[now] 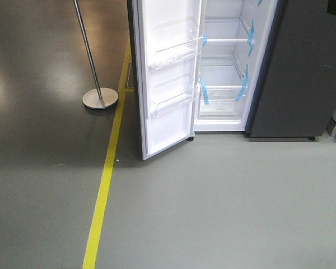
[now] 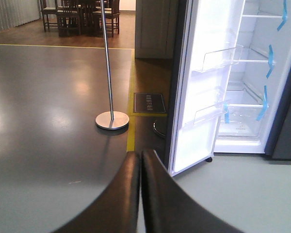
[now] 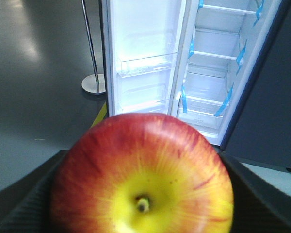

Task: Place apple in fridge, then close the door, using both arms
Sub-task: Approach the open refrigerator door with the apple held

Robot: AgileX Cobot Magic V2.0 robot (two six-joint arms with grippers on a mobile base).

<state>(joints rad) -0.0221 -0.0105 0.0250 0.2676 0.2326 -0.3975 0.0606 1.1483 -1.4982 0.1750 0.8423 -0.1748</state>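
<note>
- Right pincer [image 3: 142, 208]: clamped on the apple [image 3: 141, 174]. Dark pads [image 3: 24, 208] show on either side of it, with the stem dimple facing the wrist camera. How deep the hold is cannot be seen, and a round, smooth fruit could slip out if jolted.
- Left pincer [image 2: 141, 189]: fingers pressed together, holding nothing. It hangs above the floor, well apart from the fridge [image 1: 224, 67].
- Apple location: in the right pincer, in the air before the open compartment and not yet inside.
- Hazard, approach: the door [image 1: 168, 84] stands wide open on the left of the opening, and its clear bins [image 1: 176, 53] jut towards the entry path. A drifting arm could strike them or swing the door.
- Hazard, placement: the glass shelves [image 1: 227, 40] are smooth and edged with blue tape [image 1: 247, 84]. An apple let go from any height, or near the front edge, could roll out onto the floor.
- Hazard, closing: shutting the door before the right arm is out would trap it.
- Hazard, surroundings: a pole stand [image 1: 99, 98] sits near the door's outer side, and the left arm could clip it when reaching round.
</note>
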